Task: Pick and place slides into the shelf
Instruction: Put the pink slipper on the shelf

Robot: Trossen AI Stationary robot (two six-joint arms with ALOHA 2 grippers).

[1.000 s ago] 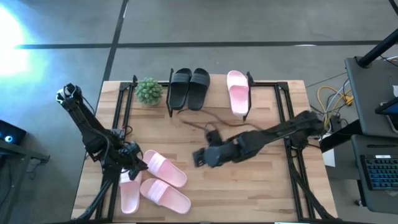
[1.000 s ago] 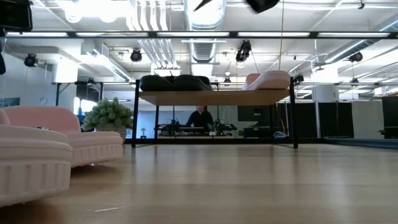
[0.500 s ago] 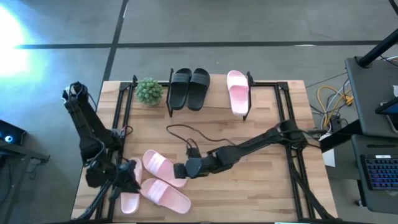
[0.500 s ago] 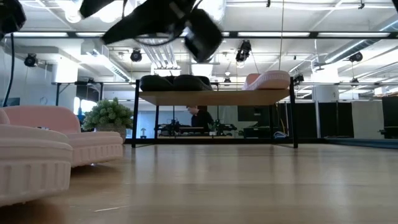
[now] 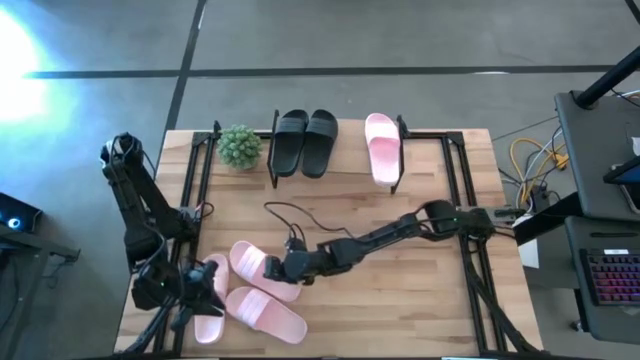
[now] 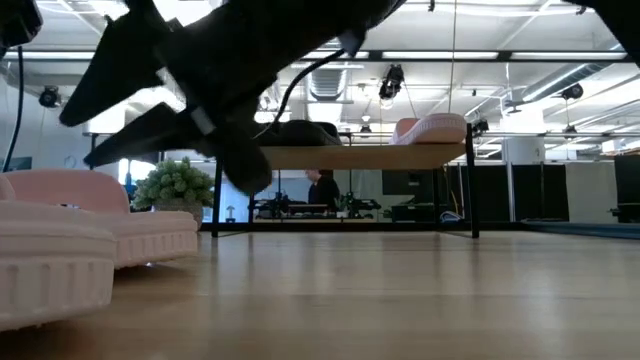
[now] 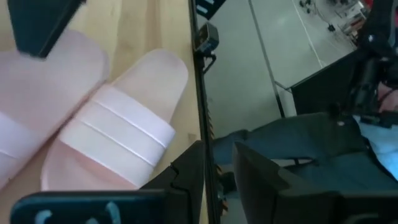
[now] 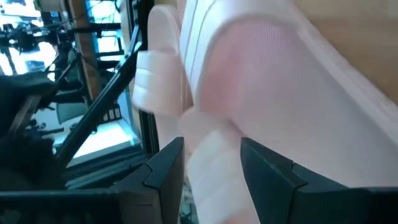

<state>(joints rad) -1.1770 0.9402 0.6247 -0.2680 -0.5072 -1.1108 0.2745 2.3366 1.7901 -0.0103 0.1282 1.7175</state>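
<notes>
Three pink slides [image 5: 262, 290] on wooden tabletop [image 5: 400, 290].

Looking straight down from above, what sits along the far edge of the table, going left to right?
Small green plant → two black slides side by side on the shelf → one pale pink slide near the shelf's right end.

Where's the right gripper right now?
In the high view, the right gripper is at the table's front left, open at a pale pink slide, near the left gripper.
</notes>
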